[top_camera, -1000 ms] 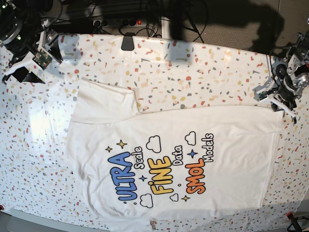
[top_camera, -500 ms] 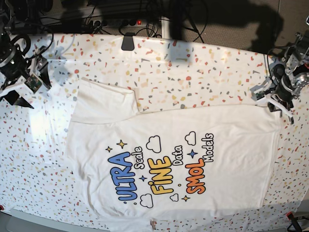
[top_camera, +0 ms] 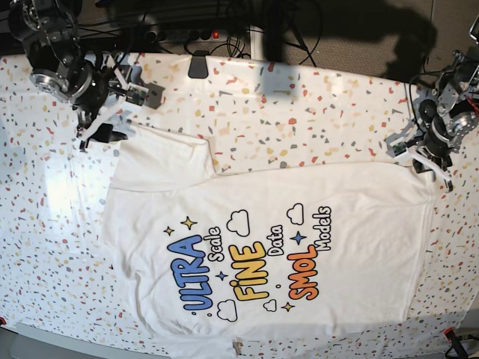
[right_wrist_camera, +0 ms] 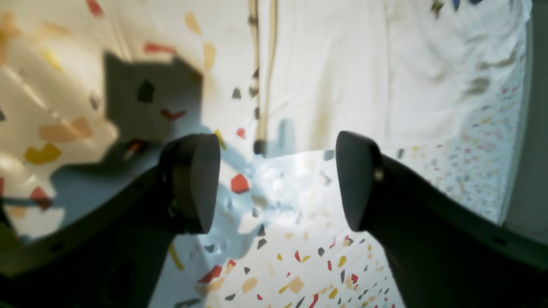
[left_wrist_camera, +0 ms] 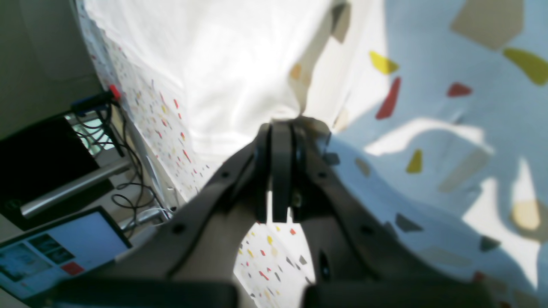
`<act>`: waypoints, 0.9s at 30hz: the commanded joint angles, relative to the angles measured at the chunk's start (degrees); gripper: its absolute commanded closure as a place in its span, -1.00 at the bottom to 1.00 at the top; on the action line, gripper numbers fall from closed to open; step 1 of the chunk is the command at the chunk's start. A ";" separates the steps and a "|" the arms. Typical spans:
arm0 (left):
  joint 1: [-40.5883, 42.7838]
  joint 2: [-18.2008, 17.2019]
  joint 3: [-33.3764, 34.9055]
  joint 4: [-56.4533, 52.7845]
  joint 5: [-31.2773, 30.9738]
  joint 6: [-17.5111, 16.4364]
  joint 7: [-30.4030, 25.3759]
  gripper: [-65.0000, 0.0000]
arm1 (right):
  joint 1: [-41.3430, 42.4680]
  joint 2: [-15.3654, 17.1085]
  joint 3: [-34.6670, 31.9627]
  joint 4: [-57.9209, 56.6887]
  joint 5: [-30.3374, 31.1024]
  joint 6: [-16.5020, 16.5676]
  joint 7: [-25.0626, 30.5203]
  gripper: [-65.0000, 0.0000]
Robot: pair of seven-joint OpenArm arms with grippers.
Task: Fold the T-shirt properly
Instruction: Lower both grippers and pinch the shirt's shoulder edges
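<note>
The white T-shirt (top_camera: pixel 262 224) lies flat on the table with its print facing up. One sleeve (top_camera: pixel 161 157) points to the back left. My left gripper (top_camera: pixel 428 158) is at the shirt's back right corner. In the left wrist view it (left_wrist_camera: pixel 280 128) is shut, its tips meeting on the shirt's raised edge (left_wrist_camera: pixel 308 77). My right gripper (top_camera: pixel 105 133) hovers just left of the sleeve. In the right wrist view it (right_wrist_camera: pixel 276 179) is open and empty, with the sleeve's hem (right_wrist_camera: pixel 263 85) just beyond its fingers.
The speckled table cover (top_camera: pixel 299 112) lies under the shirt. A black clip (top_camera: pixel 198 66) sits at the back edge, with cables (top_camera: pixel 172 34) behind it. A red clamp (top_camera: pixel 449 333) is at the front right. A screen (left_wrist_camera: pixel 64 244) stands off the table.
My right arm has come down toward the sleeve's corner. My left gripper has shifted slightly back and inward at the shirt's corner. The shirt lies as before.
</note>
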 commanded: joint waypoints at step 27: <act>-0.96 -1.16 -0.59 0.59 0.20 0.79 0.00 1.00 | 13.29 -0.83 -13.62 -15.41 -4.42 -1.68 -2.71 1.00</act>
